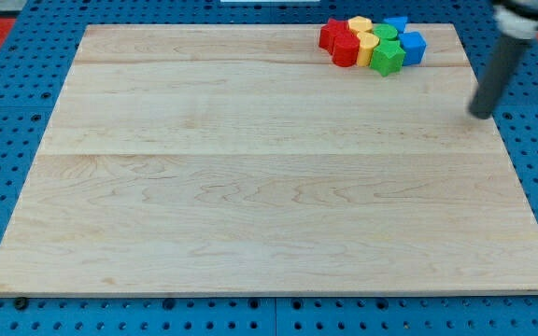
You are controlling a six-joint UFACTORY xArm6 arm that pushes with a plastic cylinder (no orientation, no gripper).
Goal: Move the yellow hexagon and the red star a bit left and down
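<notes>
overall, the wooden board (250, 177) lay on a blue pegboard surface (7, 112), and all the blocks sat in one tight cluster near the board's top edge, toward its top right corner. the rest of the board carried nothing that i could make out.

cluster, from the view's left to right: two red blocks, one at the far left (329, 35) and one just below and right of it (346, 49), both touching. which of them was the red star could not be told for sure; the outlines were too small. next came two yellow blocks, an upper one (360, 24) and a lower one (366, 47), the lower pressed against the red block; either could be the yellow hexagon, shape unclear. two green blocks followed, upper (385, 34) and lower (388, 57), then two blue blocks, one at the top (397, 23) and one at the right end (412, 46).

my tip (481, 114) stood over the board near its right edge, below and to the right of the cluster, well apart from every block. the rod rose up and right from there, blurred at the top. no fingers on this rig, so nothing was pinched or spread.
</notes>
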